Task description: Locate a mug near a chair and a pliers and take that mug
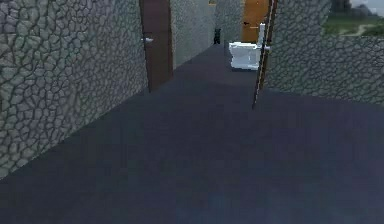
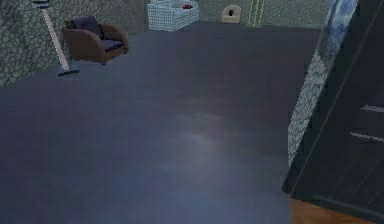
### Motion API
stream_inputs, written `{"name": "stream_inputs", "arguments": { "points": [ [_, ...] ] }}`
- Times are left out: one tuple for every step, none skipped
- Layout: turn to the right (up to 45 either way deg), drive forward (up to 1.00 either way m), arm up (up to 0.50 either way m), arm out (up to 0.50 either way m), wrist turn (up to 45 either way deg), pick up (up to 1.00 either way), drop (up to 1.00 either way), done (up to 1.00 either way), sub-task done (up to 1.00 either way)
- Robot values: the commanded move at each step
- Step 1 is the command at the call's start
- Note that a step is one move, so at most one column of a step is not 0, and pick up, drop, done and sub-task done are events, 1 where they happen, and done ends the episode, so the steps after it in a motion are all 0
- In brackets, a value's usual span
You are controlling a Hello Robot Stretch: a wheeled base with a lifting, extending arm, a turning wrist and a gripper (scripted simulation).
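Dark floor [image 1: 200, 150] ahead, stone wall [image 1: 60, 70] at left, white toilet [image 1: 241, 53] upper centre-right. In the arm side view, an armchair [image 2: 95, 40] sits upper left. The gripper's jaws: cannot tell.

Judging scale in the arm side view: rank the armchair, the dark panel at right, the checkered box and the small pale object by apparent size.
1. dark panel (nearest the camera, so inflated)
2. armchair
3. checkered box, cut off at top
4. small pale object

A home: stone walls [image 1: 60, 70] line a hall to a toilet [image 1: 243, 53], and an armchair [image 2: 95, 40] stands on dark floor.
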Motion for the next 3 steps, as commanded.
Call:
{"name": "stream_inputs", "arguments": {
  "points": [
    [0.0, 1.0, 0.0, 0.0, 0.0, 0.0, 0.0, 0.0, 0.0],
    [0.0, 1.0, 0.0, 0.0, 0.0, 0.0, 0.0, 0.0, 0.0],
    [3.0, 0.0, 0.0, 0.0, 0.0, 0.0, 0.0, 0.0, 0.0]
  ]
}}
